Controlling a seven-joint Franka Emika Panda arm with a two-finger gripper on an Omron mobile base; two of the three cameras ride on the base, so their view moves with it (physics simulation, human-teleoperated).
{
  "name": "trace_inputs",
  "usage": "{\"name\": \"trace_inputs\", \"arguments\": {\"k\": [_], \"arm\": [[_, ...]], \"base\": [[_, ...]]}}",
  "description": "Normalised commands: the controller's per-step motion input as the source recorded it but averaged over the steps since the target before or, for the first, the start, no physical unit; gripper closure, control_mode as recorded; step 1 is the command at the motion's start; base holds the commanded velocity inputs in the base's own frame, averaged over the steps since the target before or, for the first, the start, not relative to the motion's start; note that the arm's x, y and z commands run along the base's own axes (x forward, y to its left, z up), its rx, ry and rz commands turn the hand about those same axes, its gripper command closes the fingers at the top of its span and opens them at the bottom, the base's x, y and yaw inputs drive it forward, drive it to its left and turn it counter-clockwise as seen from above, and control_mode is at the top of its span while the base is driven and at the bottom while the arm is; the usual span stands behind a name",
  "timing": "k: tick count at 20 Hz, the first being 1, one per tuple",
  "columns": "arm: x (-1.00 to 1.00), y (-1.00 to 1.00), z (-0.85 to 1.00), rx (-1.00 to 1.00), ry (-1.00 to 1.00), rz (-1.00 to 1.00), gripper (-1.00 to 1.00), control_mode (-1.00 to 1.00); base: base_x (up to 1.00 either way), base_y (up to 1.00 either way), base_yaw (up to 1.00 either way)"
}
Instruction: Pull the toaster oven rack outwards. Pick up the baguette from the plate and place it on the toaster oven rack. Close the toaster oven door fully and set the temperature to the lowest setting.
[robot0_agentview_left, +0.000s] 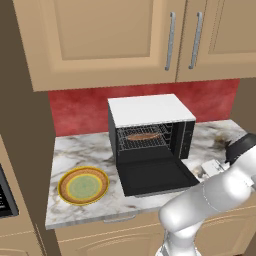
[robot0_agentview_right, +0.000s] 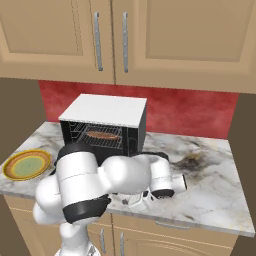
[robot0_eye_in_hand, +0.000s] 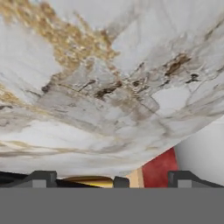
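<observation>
The toaster oven (robot0_agentview_left: 150, 110) stands on the marble counter with its door (robot0_agentview_left: 155, 177) dropped flat toward me. Across the cavity lies the wire rack (robot0_agentview_left: 131, 144), and the brown baguette (robot0_agentview_left: 143, 136) rests lengthwise on it; the baguette (robot0_agentview_right: 102, 134) also shows from the right. The plate (robot0_agentview_left: 62, 187) sits bare on the counter to the oven's left. My gripper (robot0_agentview_left: 209, 169) hangs low over the counter, just right of the open door and apart from it. In the hand view its fingertips (robot0_eye_in_hand: 43, 178) stand wide apart over bare marble, open and holding nothing.
Tan wall cabinets (robot0_agentview_left: 100, 40) hang above the oven, with a red backsplash (robot0_agentview_left: 75, 115) behind. A dark appliance (robot0_agentview_left: 5, 195) shows at the far left edge. From the right, my arm's white body (robot0_agentview_right: 100, 180) hides the oven door. The counter (robot0_agentview_right: 215, 190) stretches right of the oven.
</observation>
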Motion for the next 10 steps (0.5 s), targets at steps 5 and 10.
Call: {"name": "trace_inputs", "arguments": {"k": [5, 10], "arm": [[0.07, 0.00, -0.07, 0.04, 0.00, 0.00, -1.00, -1.00], [0.14, 0.03, -0.12, 0.02, 0.02, 0.00, -1.00, -1.00]], "base": [[0.00, 0.00, 0.00], [0.00, 0.00, 0.00]]}}
